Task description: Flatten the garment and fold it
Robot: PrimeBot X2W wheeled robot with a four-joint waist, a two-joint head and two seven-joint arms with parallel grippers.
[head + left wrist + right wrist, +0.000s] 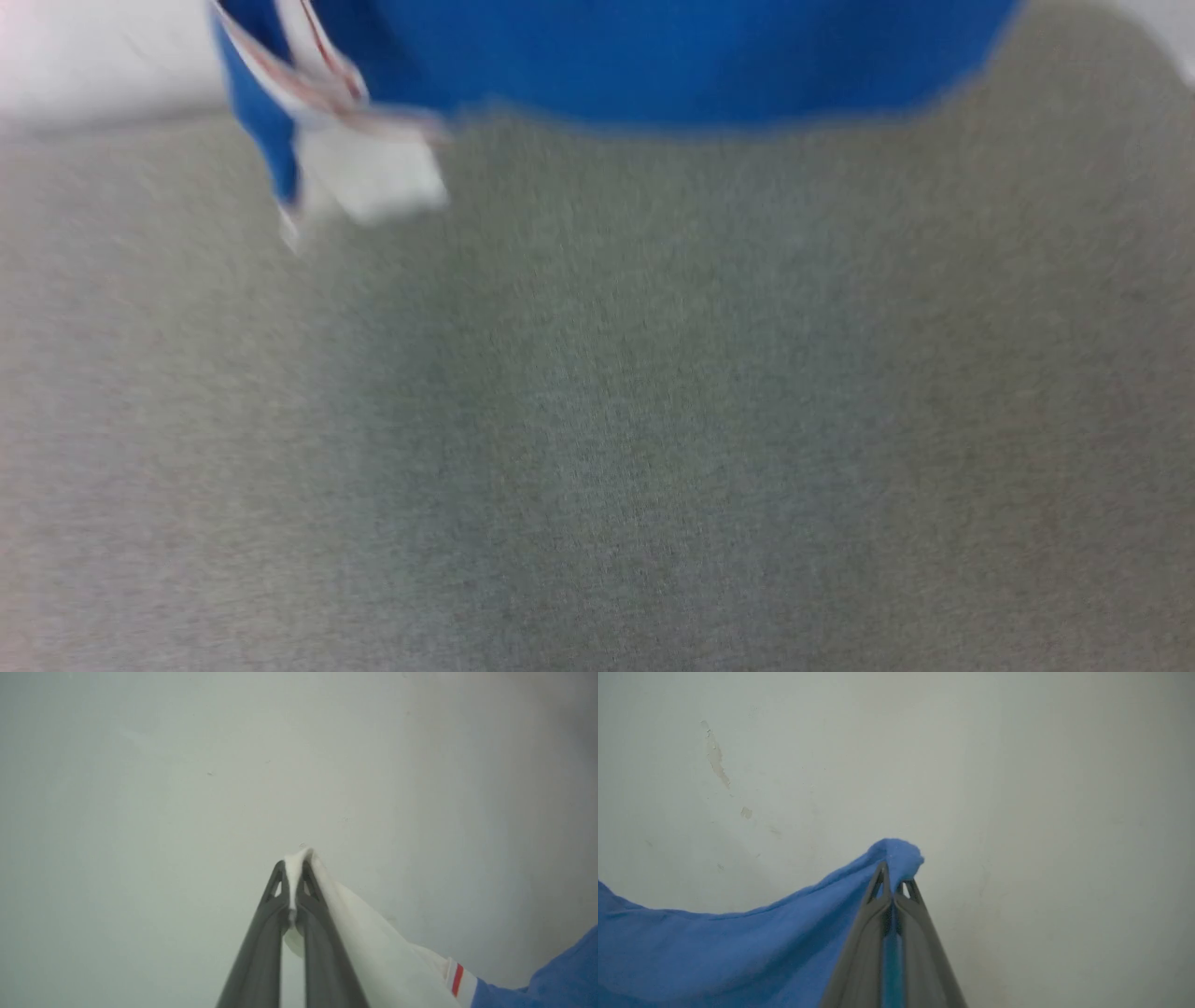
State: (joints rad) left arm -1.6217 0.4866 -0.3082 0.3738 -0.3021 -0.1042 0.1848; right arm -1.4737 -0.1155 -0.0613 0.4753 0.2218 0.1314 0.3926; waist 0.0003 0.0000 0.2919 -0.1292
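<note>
- Grey, felt-like surface (597, 420) spreads across most of the head view, which is blurred.
- The garment (672, 56) hangs across the top of that view as a broad, bright blue panel. Its lower edge is over the far part of the surface, and I cannot tell whether the two touch.
- On the panel's left side a white sleeve (373, 173) dangles, with red-and-white striped trim (317, 89) just above it.
- The blur leaves any print on the cloth unreadable.
- The left wrist view shows the left gripper (293, 863) close up. Its fingers (268, 914) are clenched on a fold of the white sleeve, and a small peak of cloth pokes above the tips.
- From there the sleeve runs down to the lower right, past a red stripe, into the blue body.
- The right wrist view shows the right gripper (894, 875) with its fingers pinched on blue cloth, which bunches in a knob over the tips and sags away to the lower left.
- The wrist views give the two grips; the head view gives the hanging spread and the surface beneath.
- Behind both grippers stands a pale wall (1041, 788); the right wrist view catches flaked marks (714, 760) on it.
</note>
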